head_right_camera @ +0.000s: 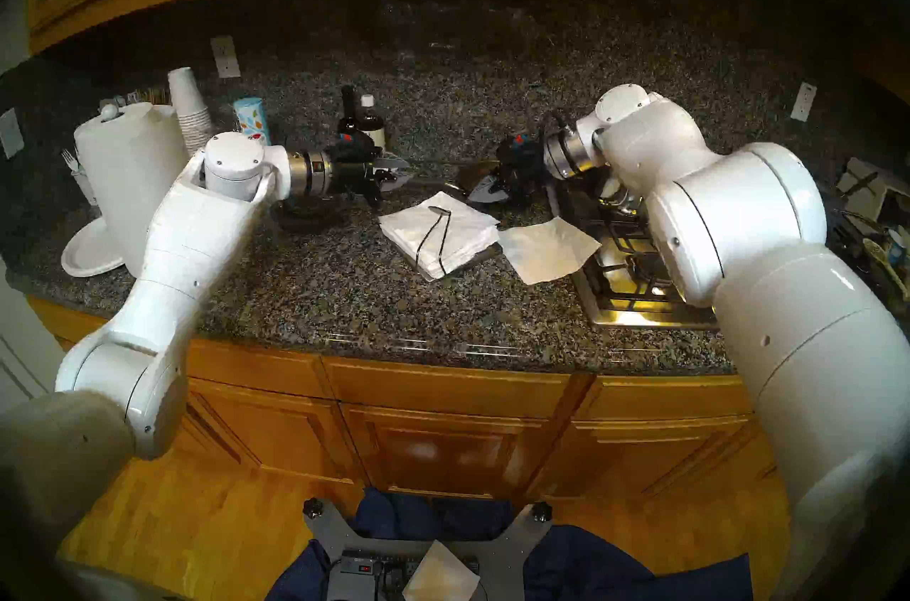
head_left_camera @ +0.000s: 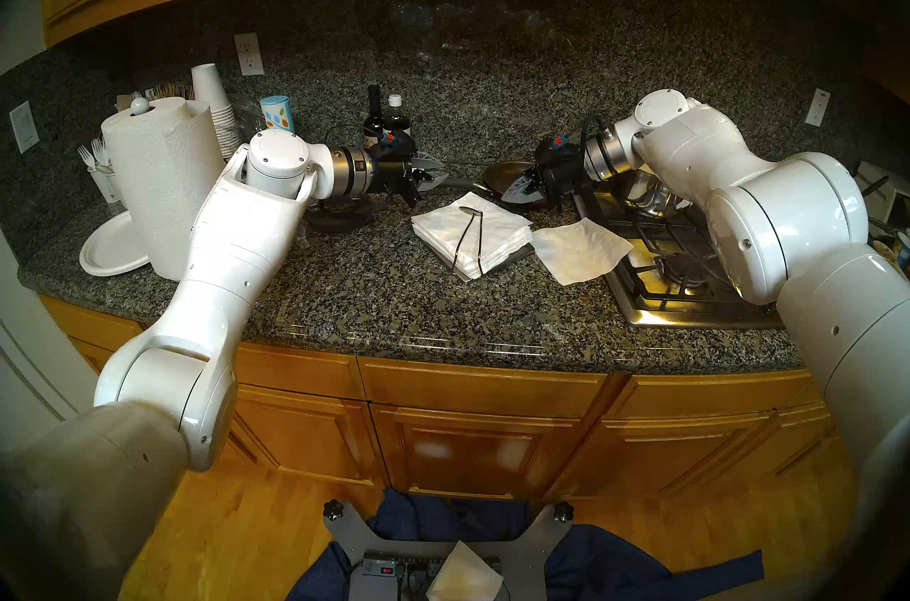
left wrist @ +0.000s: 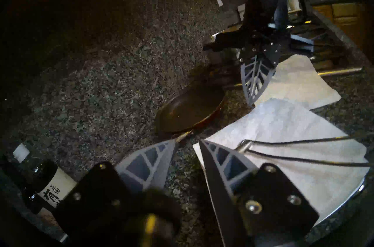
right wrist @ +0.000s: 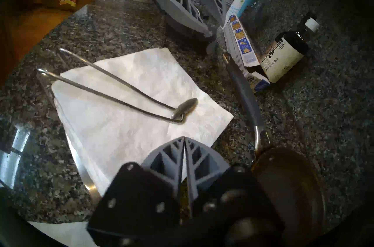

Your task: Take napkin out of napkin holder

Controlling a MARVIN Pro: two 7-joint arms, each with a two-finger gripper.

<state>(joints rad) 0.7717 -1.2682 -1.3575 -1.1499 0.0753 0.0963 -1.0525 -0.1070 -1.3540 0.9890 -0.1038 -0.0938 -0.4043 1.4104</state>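
Observation:
The napkin (head_left_camera: 581, 253) lies flat and loose on the granite counter, just right of the napkin holder (head_left_camera: 523, 252), with its far corner over the stove's edge. The holder's grey tray carries a thick stack of white napkins (head_left_camera: 497, 226). Its dark wire arm (head_left_camera: 468, 240) rests down on the stack, oval pad (right wrist: 185, 107) on top. My left gripper (head_left_camera: 433, 171) hovers open behind the stack's far left corner, nothing between its fingers (left wrist: 153, 157). My right gripper (head_left_camera: 517, 186) is shut and empty, hanging behind the stack's far right corner; its fingers (right wrist: 172, 155) touch each other.
A frying pan (head_left_camera: 507, 174) sits right behind the stack, between the grippers, handle (right wrist: 244, 94) pointing left. The stove (head_left_camera: 689, 270) fills the right. Bottles (head_left_camera: 381, 117), cups (head_left_camera: 216, 107), a paper towel roll (head_left_camera: 162, 176) and a plate (head_left_camera: 113, 250) stand at the left.

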